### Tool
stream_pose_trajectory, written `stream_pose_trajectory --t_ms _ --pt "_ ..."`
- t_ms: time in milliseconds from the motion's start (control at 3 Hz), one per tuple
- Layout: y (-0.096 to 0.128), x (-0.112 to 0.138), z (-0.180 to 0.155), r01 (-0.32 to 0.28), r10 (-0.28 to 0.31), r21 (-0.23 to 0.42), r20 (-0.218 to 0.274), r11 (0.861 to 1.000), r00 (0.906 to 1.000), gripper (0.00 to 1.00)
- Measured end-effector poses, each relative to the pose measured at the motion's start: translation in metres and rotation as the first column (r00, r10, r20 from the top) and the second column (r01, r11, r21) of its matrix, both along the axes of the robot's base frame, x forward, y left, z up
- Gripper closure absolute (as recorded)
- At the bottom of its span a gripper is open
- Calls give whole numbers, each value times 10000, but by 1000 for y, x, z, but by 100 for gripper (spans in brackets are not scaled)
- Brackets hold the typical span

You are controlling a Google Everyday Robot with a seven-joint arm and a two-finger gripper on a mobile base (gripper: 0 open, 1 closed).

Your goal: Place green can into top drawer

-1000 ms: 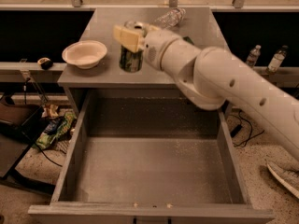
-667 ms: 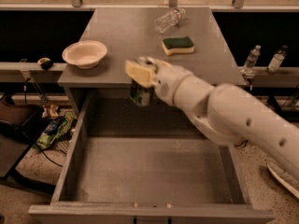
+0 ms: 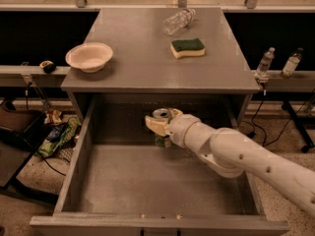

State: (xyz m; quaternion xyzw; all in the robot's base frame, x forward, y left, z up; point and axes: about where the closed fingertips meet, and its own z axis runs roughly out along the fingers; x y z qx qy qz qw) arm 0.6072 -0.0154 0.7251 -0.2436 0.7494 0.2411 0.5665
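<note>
The green can point(image 3: 161, 140) has a silver top and stands upright inside the open top drawer point(image 3: 88, 146), near its back wall, low over the grey floor. My gripper point(image 3: 161, 122) is shut on the can near its top, with one pale fingertip point(image 3: 153, 124) showing on its left. My white arm point(image 3: 231, 154) reaches in from the lower right over the drawer's right side. I cannot tell whether the can touches the floor.
On the cabinet top point(image 3: 142, 75) sit a white bowl point(image 3: 89, 56) at the left, a green and yellow sponge point(image 3: 188, 47) and a clear plastic bottle point(image 3: 178, 20) lying at the back. Two bottles point(image 3: 264, 62) stand on a ledge at the right. Clutter lies on the floor at the left.
My gripper has carried the can from the cabinet top, forward over its edge and down into the drawer. The sponge, hidden earlier by my arm, now shows.
</note>
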Motion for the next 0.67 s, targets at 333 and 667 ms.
stream_pose_trajectory --t_ms 333,667 --pt "58 43 -29 -570 656 -752 1169 9955 9910 100" --pt "75 43 -33 -839 932 -790 1220 9933 9881 81"
